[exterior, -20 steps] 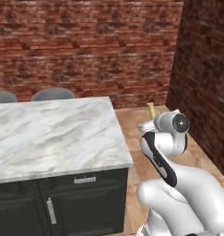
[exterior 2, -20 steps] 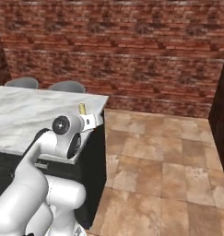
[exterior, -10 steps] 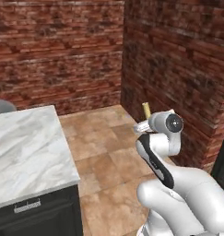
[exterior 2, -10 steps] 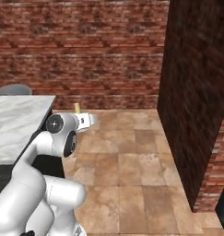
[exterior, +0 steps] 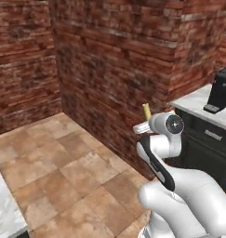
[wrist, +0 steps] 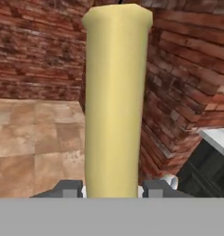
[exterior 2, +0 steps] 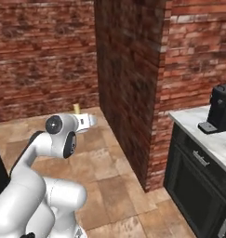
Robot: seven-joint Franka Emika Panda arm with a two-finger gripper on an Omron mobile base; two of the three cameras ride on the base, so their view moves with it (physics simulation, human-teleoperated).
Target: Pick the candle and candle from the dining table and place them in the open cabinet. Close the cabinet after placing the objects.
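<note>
A white robot arm holds a pale-yellow candle (wrist: pixel 115 101) upright, its jaws clamped on the candle's lower end. The candle sits raised above a tiled floor (exterior: pixel 63 172), near a brick wall (exterior 2: pixel 128 83), with a black-fronted counter (exterior 2: pixel 202 139) to the right.

White arm folded w/ elbow high, end effector (wrist: pixel 112 190) clamped on candle (wrist: pixel 115 101)

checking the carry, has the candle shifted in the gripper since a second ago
No. The whole scene has swung because the base turned, but the pale-yellow candle juts above the arm's round wrist joint as before, clamped in the gripper.
</note>
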